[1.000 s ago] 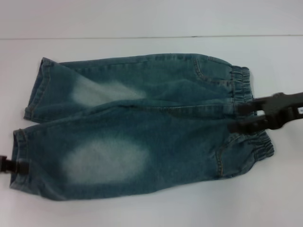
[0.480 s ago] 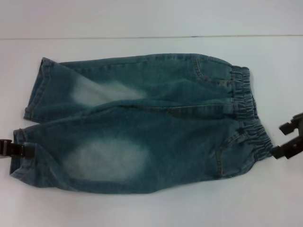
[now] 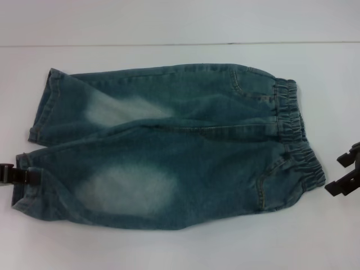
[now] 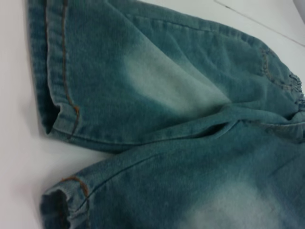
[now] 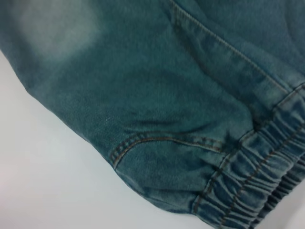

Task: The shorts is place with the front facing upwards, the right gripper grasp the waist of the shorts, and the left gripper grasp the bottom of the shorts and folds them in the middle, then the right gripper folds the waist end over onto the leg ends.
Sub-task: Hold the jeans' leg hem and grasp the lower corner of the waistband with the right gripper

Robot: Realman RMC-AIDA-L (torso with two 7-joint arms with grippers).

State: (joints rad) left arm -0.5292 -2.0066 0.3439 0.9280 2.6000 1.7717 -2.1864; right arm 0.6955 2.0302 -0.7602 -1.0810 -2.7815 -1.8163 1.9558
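The shorts (image 3: 185,152) lie flat and front up on the white table, showing pale thigh patches. The gathered waist of the shorts (image 3: 295,140) points right, and the bottom of the shorts (image 3: 42,107) points left. My left gripper (image 3: 19,175) sits at the near leg's hem, at the left edge of the head view. It is shut on that hem, which puckers around it. My right gripper (image 3: 333,174) stands open just right of the waistband, apart from it. The left wrist view shows both leg ends (image 4: 52,100). The right wrist view shows the waistband (image 5: 257,186) and a pocket seam.
The white table (image 3: 169,247) runs all round the shorts, and its far edge line (image 3: 169,44) crosses the top of the head view.
My right gripper has drawn back to the right, off the waistband. My left gripper has moved up the near leg's hem, and that leg's lower left corner has pulled inward.
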